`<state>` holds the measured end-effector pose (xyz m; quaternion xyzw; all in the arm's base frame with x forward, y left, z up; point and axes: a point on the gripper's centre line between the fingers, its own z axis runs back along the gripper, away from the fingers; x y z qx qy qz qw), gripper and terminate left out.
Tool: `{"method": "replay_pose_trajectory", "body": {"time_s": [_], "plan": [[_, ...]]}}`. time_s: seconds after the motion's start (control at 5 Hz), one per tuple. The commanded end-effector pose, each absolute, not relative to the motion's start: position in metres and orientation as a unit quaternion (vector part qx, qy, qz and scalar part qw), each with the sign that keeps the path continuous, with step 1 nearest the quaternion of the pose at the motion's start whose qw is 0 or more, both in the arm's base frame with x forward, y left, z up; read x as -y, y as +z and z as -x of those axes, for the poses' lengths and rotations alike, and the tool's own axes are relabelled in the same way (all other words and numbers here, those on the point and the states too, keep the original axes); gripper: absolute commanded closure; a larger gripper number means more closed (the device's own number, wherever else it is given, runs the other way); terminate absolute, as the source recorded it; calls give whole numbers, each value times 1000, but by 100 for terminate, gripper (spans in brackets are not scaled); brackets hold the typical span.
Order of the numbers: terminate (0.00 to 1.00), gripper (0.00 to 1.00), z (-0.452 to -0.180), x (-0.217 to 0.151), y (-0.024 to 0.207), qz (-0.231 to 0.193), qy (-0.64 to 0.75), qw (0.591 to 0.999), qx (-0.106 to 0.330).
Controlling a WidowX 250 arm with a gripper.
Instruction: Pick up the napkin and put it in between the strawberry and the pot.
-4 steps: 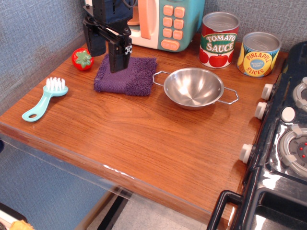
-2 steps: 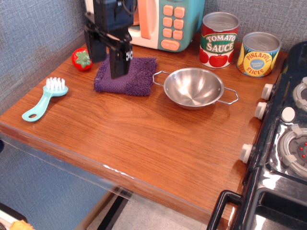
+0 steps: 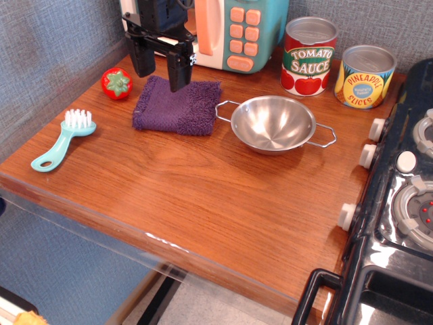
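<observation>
The dark purple napkin (image 3: 177, 106) lies flat on the wooden table, between the red strawberry (image 3: 116, 83) on its left and the steel pot (image 3: 273, 123) on its right. The pot's wire handle nearly touches the cloth's right edge. My black gripper (image 3: 161, 76) hangs above the cloth's far edge, jaws open and empty. One finger (image 3: 143, 57) is to the left and one finger (image 3: 180, 68) is over the cloth's back edge.
A teal brush (image 3: 63, 139) lies at the left edge. A toy microwave (image 3: 230, 30), a tomato sauce can (image 3: 308, 56) and a pineapple can (image 3: 365, 76) stand along the back. A black toy stove (image 3: 399, 203) fills the right side.
My gripper has come down a little and moved back toward the microwave. Its jaws have stayed wide open. The napkin stays where it lay.
</observation>
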<state>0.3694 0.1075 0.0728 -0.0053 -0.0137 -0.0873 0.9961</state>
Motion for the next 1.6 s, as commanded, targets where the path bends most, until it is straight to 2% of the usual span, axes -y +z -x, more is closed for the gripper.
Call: {"method": "replay_pose_trajectory", "body": {"time_s": [0.0,0.4,0.6,1.0,1.2,1.4], "plan": [[0,0,-396,-122,59,-23,-39,998,40],[0,0,-393,-113,32,-39,-34,998,37],[0,0,-377,-108,27,-45,-59,997,19],[0,0,-315,-109,46,-45,-112,993,2],[0,0,-273,-114,55,-22,-133,991,-6],[0,0,-243,-113,55,-21,-158,987,-22]]}}
